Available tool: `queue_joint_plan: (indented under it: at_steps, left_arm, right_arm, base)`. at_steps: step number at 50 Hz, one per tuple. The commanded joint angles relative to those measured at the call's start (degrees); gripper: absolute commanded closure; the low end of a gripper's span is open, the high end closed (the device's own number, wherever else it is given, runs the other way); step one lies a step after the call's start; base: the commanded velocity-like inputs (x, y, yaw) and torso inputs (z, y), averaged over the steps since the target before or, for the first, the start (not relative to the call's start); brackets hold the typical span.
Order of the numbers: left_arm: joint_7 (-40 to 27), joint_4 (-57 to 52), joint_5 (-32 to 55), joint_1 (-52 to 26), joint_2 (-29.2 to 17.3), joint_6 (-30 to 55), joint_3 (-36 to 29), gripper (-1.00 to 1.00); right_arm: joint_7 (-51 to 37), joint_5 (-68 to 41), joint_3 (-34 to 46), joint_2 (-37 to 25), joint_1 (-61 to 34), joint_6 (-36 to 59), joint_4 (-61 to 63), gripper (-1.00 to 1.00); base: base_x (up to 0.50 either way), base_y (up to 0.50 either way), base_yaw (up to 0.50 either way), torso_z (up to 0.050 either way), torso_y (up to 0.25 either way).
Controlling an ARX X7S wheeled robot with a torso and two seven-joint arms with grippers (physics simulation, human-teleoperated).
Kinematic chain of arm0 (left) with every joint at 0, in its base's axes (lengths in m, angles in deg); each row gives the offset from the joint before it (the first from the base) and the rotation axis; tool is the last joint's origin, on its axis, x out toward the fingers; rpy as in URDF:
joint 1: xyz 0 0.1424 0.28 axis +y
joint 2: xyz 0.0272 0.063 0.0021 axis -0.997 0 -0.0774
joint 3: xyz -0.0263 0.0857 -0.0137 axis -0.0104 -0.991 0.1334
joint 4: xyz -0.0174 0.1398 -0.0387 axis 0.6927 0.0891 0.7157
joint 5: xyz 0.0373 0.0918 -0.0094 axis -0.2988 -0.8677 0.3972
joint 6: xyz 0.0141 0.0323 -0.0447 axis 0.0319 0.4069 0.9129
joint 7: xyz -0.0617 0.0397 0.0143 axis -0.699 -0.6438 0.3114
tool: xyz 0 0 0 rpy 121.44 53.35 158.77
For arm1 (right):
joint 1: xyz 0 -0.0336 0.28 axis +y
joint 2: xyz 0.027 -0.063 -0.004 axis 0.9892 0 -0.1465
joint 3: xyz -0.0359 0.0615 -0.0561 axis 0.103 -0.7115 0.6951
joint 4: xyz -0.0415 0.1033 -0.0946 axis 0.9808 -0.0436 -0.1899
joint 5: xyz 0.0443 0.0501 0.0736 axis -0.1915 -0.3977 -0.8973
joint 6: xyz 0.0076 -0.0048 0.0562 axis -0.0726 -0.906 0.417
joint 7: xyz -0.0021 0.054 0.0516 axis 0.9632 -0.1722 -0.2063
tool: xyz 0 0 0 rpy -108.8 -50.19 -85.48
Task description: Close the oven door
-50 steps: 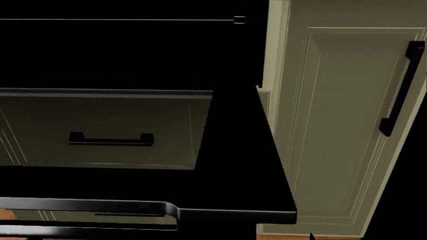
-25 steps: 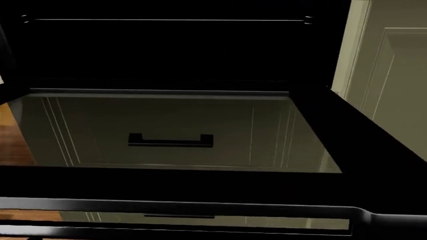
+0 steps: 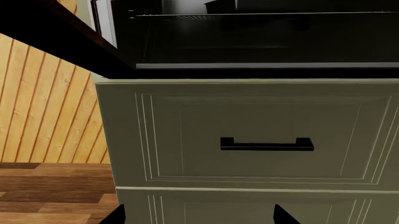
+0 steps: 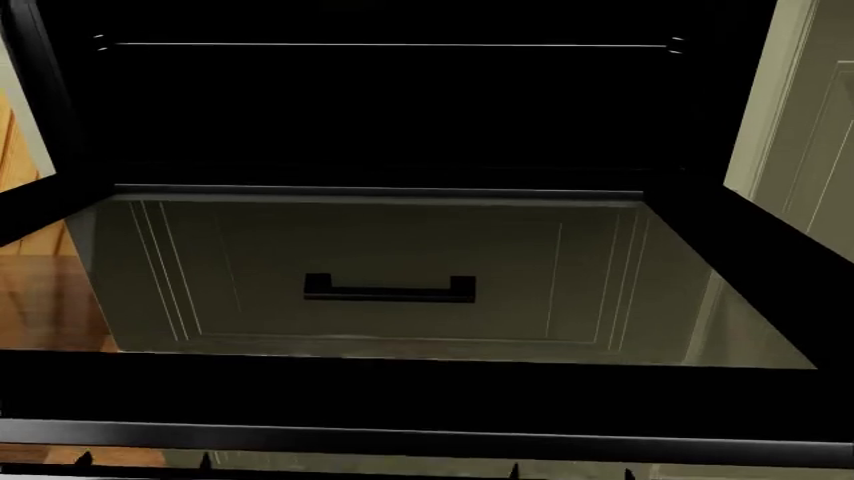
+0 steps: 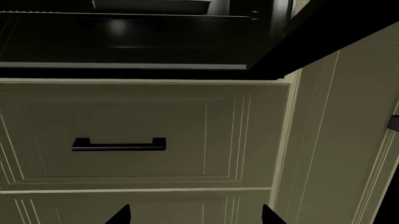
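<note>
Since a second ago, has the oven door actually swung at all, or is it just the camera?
Just the camera. The oven door slid rightward in the head view, but the drawer handle seen through its glass slid with it, so the camera turned.

one oven door (image 4: 747,290), two drawers (image 3: 262,130) – stacked

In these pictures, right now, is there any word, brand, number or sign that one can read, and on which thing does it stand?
None. No readable text shows in any view.
The oven door, hanging open, shows only black frame and glass.
The cream drawer front with its black handle bears no label.
The wooden wall panel is plain.
</note>
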Motion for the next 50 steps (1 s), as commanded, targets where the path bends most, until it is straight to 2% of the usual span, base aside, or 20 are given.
queue_joint_plan:
  at_steps: [1, 25, 39, 44, 47, 50]
  left_arm:
    - [-0.37, -0.31, 0.18, 0.04, -0.21, 0.07, -0.34, -1.00]
    - [-0.81, 0.07, 0.64, -0.25, -0.59, -0.32, -0.90, -1.00]
    - [-0.75, -0.08, 1.57, 0.03, -0.86, -1.32, -0.81, -1.00]
    - [0.25, -3.13, 3.00, 0.67, -2.02, -0.15, -0.90, -1.00]
    - [-0.61, -6.38, 2.19, 1.40, -2.76, 0.99, -1.28, -1.00]
    - [-1.53, -10.78, 5.55, 0.38, -3.60, 6.44, 0.32, -1.00]
  right_arm:
    - [-0.32, -0.62, -0.13, -0.25, 0.15, -0.21, 0.28, -1.00]
    - [-0.50, -0.61, 0.80, -0.67, -0.21, -0.61, -0.15, -1.00]
    - [-1.77, 0.79, 1.60, -1.12, 0.26, -0.64, 1.15, -1.00]
    - [-2.94, 0.90, 1.04, -1.84, 1.87, -0.82, 4.93, -1.00]
    - [-3.48, 0.80, 0.96, -2.28, 1.88, 1.06, 6.41, -1.00]
    - [-5.08, 2.72, 1.02, -3.69, 2.21, 3.62, 11.89, -1.00]
  base:
    - [0.39, 0.00, 0.00, 0.000, 0.000]
    - [0.37, 0.00, 0.00, 0.000, 0.000]
    - [0.08, 0.00, 0.00, 0.000, 0.000]
    - [0.00, 0.00, 0.00, 0.000, 0.000]
    - [0.00, 0.00, 0.00, 0.000, 0.000]
    - [0.00, 0.00, 0.00, 0.000, 0.000]
